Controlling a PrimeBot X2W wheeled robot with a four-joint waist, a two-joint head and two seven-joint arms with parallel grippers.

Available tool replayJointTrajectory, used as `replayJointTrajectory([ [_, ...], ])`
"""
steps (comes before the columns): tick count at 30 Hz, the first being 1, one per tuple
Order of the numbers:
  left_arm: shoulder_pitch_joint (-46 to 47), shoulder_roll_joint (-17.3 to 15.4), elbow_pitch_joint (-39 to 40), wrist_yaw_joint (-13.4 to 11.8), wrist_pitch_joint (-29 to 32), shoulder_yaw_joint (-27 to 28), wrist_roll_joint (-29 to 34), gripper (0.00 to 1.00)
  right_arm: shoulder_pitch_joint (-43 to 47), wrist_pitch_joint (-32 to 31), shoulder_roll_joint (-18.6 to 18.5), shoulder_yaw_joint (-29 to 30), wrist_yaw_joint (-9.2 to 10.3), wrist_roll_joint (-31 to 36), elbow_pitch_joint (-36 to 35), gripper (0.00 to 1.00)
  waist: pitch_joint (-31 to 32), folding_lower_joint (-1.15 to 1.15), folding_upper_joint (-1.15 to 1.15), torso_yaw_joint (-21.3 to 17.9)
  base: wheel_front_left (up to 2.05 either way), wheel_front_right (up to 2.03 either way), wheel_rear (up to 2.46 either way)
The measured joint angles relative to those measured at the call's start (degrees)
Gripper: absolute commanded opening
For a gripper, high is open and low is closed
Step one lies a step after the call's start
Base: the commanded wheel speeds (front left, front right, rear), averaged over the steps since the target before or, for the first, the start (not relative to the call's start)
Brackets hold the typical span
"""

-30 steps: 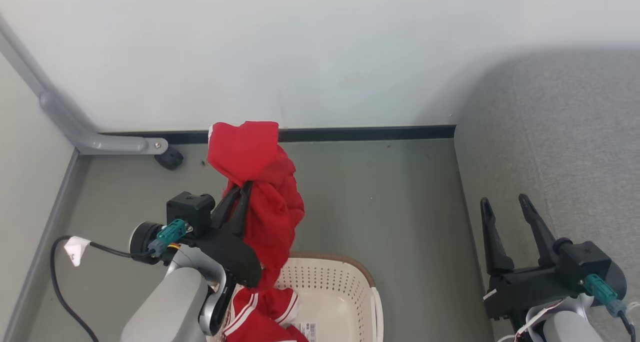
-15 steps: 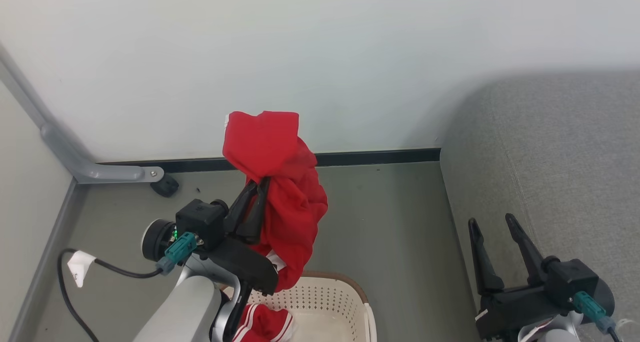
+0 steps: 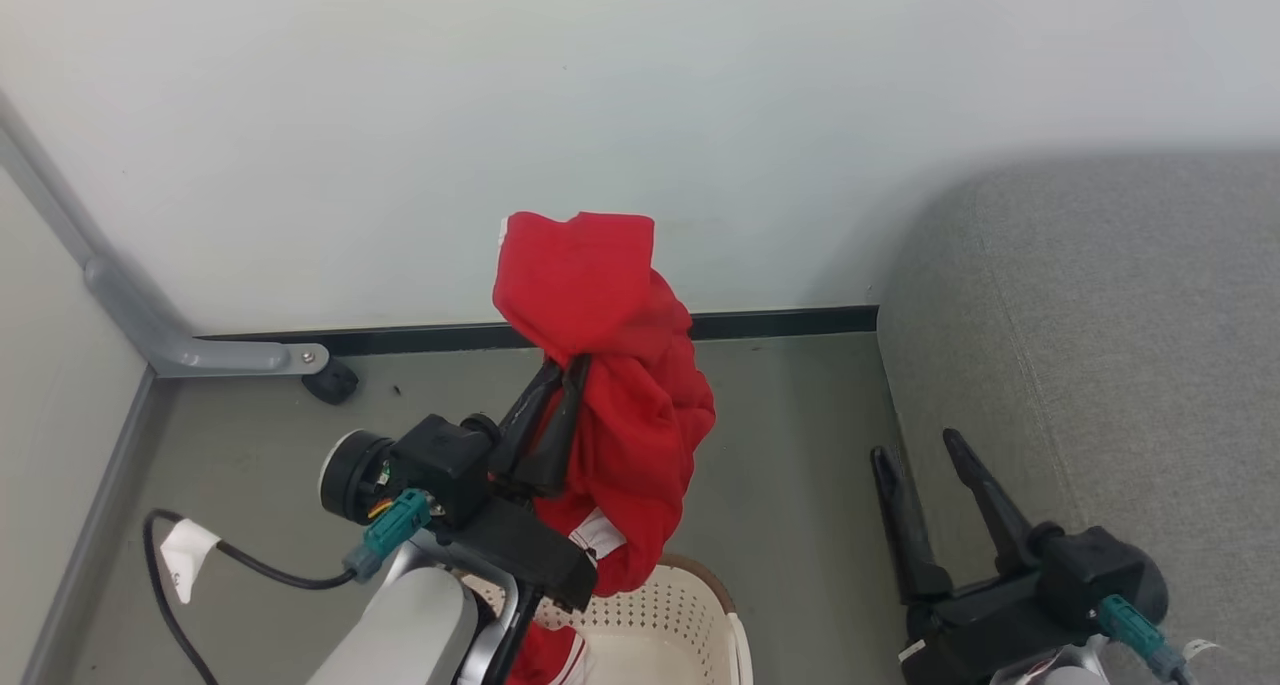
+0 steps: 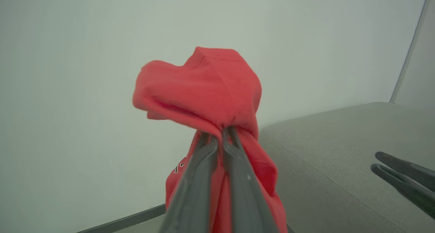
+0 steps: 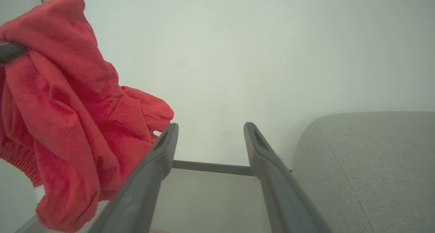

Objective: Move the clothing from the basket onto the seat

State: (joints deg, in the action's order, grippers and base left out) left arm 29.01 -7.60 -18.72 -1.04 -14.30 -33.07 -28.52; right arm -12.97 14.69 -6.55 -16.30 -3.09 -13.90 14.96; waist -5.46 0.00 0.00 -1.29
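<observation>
Two red garments. Plain garment (image 3: 625, 385) hanging above basket (image 3: 705, 590), left gripper (image 3: 565, 365) pinching tight on bunched fabric, top fold flopping over fingertips, white tag dangling at lower edge. Striped garment (image 3: 552, 660) lying inside basket, mostly hidden behind left arm. Right gripper (image 3: 915, 445) hovering right of basket, fingers spreading wide, empty. Seat (image 3: 1100, 345) sitting right of basket, beyond right gripper.

The red garment (image 3: 640, 415) is hanging as soft, matt cloth; the sofa seat (image 3: 1120, 345) is showing coarse grey weave; the basket (image 3: 670, 610) is looking like smooth, perforated cream plastic under a brown woven-look rim.
</observation>
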Motion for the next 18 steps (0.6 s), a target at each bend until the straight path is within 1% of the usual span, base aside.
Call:
replayJointTrajectory([
  [8,-0.2,0.7,2.4,0.1,0.0,-2.5,0.8,0.0,0.0,0.0,1.3,-5.9,-1.9,0.5,-1.9,1.0,0.1,0.0,0.0,0.4,0.0,0.0,0.0],
  [11,-0.1,1.0,2.4,0.6,0.0,-3.2,0.8,0.0,-0.1,0.0,1.8,-8.2,-2.5,0.6,-2.1,1.0,0.2,0.0,0.0,0.6,0.0,0.0,0.0],
  [15,-0.1,1.3,2.8,0.7,0.0,-4.0,0.9,0.0,-0.8,-0.1,2.0,-10.8,-2.99,0.6,-1.9,1.0,0.3,0.0,0.0,1.0,0.0,0.0,0.0],
  [18,-0.1,1.9,2.8,1.5,0.1,-4.8,0.9,0.0,-1.5,-0.4,2.3,-12.6,-3.15,0.6,-1.3,1.0,0.4,0.0,0.0,1.5,0.0,0.0,0.0],
])
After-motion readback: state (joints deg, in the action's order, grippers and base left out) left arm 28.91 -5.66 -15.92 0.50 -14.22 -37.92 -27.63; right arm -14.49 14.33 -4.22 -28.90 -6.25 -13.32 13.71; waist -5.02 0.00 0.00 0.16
